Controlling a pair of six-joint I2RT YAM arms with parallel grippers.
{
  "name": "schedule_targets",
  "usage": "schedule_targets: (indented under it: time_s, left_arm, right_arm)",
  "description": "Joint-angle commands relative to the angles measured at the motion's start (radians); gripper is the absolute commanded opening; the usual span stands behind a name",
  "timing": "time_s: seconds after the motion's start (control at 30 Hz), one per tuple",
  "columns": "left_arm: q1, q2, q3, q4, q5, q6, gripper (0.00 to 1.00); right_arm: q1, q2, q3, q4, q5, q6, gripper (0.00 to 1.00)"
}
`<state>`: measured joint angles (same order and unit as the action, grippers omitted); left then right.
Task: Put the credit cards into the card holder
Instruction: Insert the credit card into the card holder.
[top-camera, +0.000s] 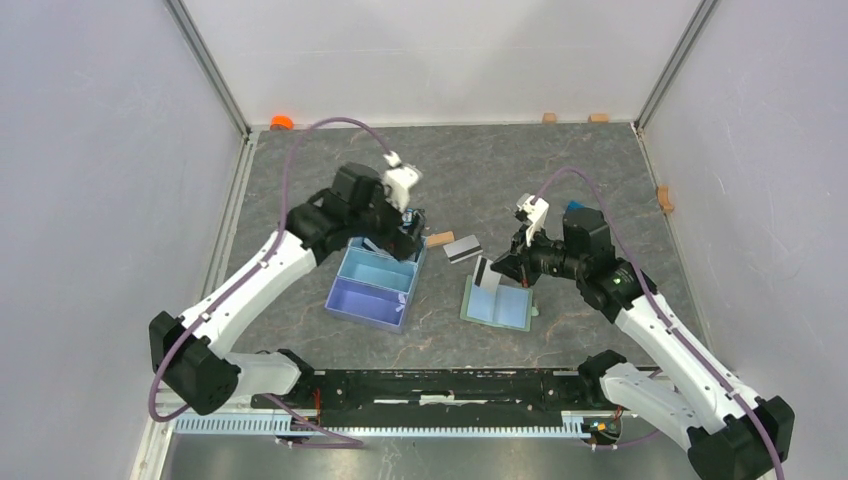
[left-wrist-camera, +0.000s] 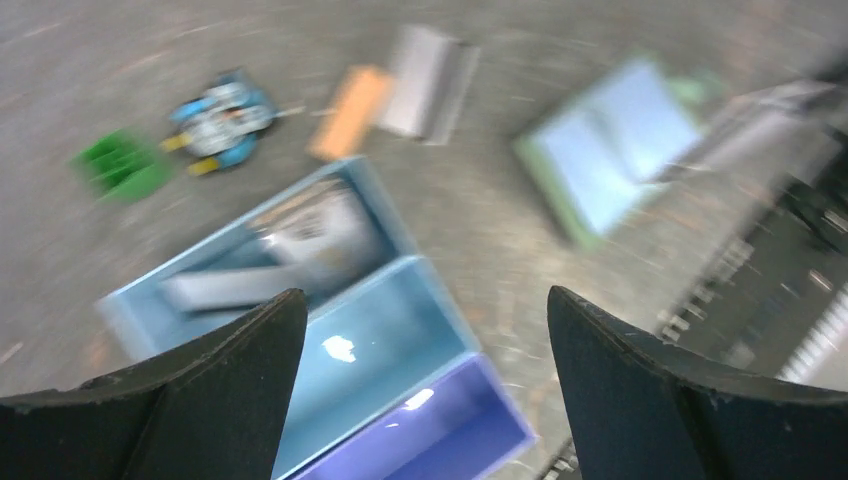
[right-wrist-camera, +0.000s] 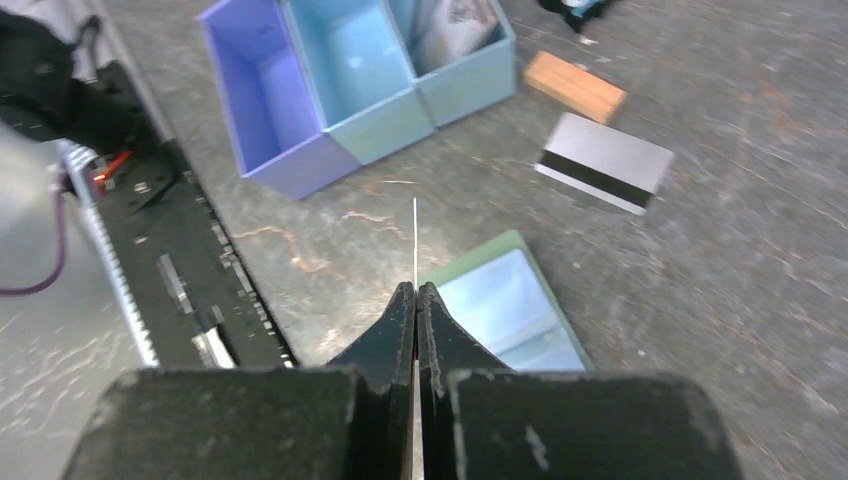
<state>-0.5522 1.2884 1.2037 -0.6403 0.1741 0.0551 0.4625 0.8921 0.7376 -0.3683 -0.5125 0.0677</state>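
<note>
The right end effector (right-wrist-camera: 415, 292) was clamped shut on a card (top-camera: 484, 272) held over the open holder (top-camera: 500, 308), a striped card (right-wrist-camera: 605, 163) lay on the surface (top-camera: 560, 180) nearby, and the left end effector (left-wrist-camera: 425, 300) gaped wide and empty above the tray (top-camera: 372, 290).

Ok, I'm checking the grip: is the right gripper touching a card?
Touching. The right wrist view shows the right gripper closed on a thin card, seen edge-on, sticking out from the closed jaws.
</note>
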Motion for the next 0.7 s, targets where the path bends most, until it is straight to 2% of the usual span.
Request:
schedule_targets:
  time_s: [0.0,0.13,0.33,0.4,0.57,0.67]
  left_arm:
    - [-0.143,-0.034,-0.066,0.093,0.35,0.039,0.95]
    - [-0.223,-0.046,-0.114,0.167,0.474,0.009,0.96]
    - [-0.277,-0.015,-0.128,0.18,0.589,-0.009,0.92]
    - [-0.299,0.002,-0.127,0.196,0.628,-0.024,0.86]
    - [-0.333,0.029,-0.119,0.204,0.632,-0.04,0.64]
    - [-0.351,0.033,-0.124,0.219,0.63,-0.045,0.56]
  right_arm:
    - [-0.002,-0.039,0.003,0.031,-0.25,0.025,0.0]
    - [-0.002,-0.055,0.012,0.039,-0.436,0.044,0.0]
    - [-0.002,-0.064,0.049,0.012,-0.488,0.055,0.0]
    - [-0.002,-0.056,0.053,0.016,-0.503,0.061,0.0]
    - [-0.002,-0.051,0.04,0.072,-0.542,0.104,0.0]
    - [-0.003,-0.049,0.025,0.114,-0.56,0.142,0.0]
